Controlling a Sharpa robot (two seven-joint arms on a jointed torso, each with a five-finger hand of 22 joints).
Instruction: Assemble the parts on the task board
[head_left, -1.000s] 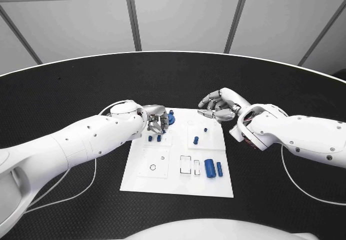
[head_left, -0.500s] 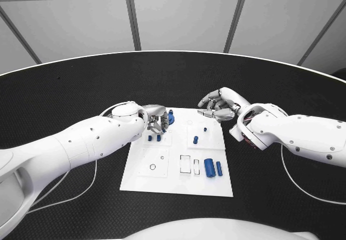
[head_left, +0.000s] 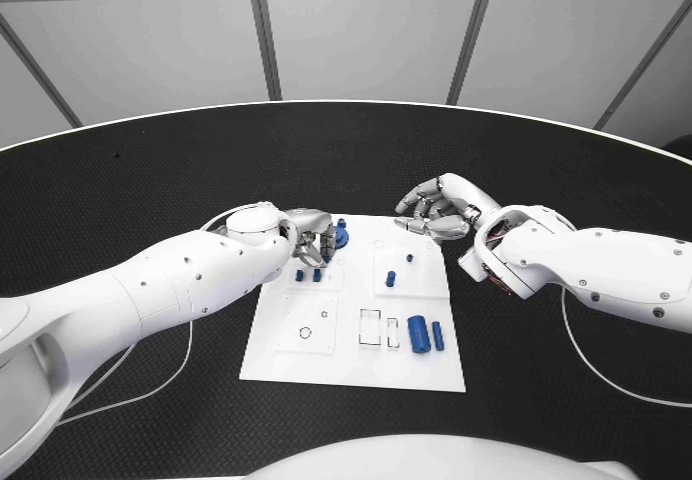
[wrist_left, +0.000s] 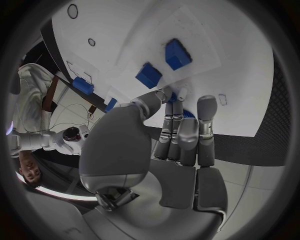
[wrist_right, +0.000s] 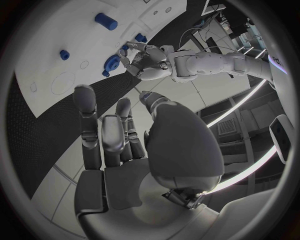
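The left hand (head_left: 310, 240) sits just left of the middle of the head view, at the top left corner of the white board (head_left: 353, 370). It pinches a small round blue piece (head_left: 338, 239) in its fingertips, over the board, well inside its top edge. Just below the hand, two little blue blocks (head_left: 307, 275) already stand in the board. In the upper right part of the board stand two blue pegs (head_left: 392, 279), and two longer blue pieces (head_left: 426, 335) lie lower right.

The right hand (head_left: 437, 212) waits at the top right corner of the board. Its fingers are curled in and it holds nothing.

To do this step well, I think the left hand should keep the blue piece straight, move slowly over its hole, and line it up first. Then push it down gently and let go only when it sits flat. The right hand should stay out of the way.
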